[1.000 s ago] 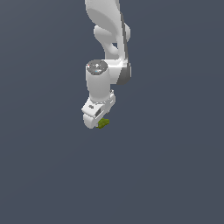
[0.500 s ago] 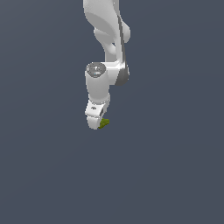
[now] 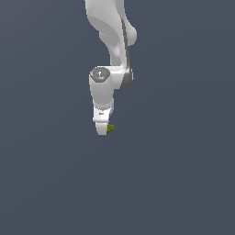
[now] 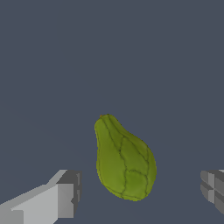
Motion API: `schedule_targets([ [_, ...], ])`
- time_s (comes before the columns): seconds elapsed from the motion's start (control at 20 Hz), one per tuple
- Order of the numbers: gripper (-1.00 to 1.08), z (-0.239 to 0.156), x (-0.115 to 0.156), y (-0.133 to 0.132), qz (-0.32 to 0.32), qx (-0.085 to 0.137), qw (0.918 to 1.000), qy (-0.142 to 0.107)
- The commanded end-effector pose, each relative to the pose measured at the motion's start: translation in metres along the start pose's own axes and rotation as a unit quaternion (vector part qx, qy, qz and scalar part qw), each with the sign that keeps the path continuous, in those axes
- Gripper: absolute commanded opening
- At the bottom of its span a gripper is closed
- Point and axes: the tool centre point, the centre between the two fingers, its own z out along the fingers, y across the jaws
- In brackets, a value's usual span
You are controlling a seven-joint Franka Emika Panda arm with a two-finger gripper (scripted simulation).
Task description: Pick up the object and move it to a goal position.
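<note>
**Arm** [image 3: 110, 41]. White Panda, reaching down from above in the exterior view. Wrist joint cap grey; no maker's name, label or lettering could be read on any link.

**Gripper** [image 3: 103, 130]. White body with grey pads. In the wrist view the two fingers [image 4: 65, 194] stood wide apart, one at each side of the frame, with bare gaps between each pad and the fruit-like lump; the pincer was spread, pinching nothing. In the exterior view its tip sat low, near the object.

**Object** [image 4: 124, 159]. Small olive-green lump, pear-shaped, skin crossed by dark vein-like lines. It lay between the fingers, clearly nearer the left one, narrow end pointing away from the pincer. In the exterior view only a green sliver [image 3: 110, 129] showed just beside the fingertip. No writing or mark on it.

**Step in hand (judgement).** Approach looked incomplete and the grasp not yet made: the pincer was still above the object. The next move called for centring and lowering the open fingers around the object, then closing them squarely on the broad body, where the rounded sides could slip if the grip landed on the tapered end, then a lift and carry to the goal. No goal marker was visible in either view.
</note>
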Motion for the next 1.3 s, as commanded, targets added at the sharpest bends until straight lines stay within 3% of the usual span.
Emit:
schedule_targets([
  [0.0,1.0,0.002,-0.001,-0.002,-0.021,0.0,0.9998,0.0],
  [0.7,1.0,0.008,-0.002,-0.006,-0.052,0.001,0.9986,0.001],
  [1.25,1.0,0.051,-0.001,-0.007,-0.055,0.001,0.9985,0.001],
])
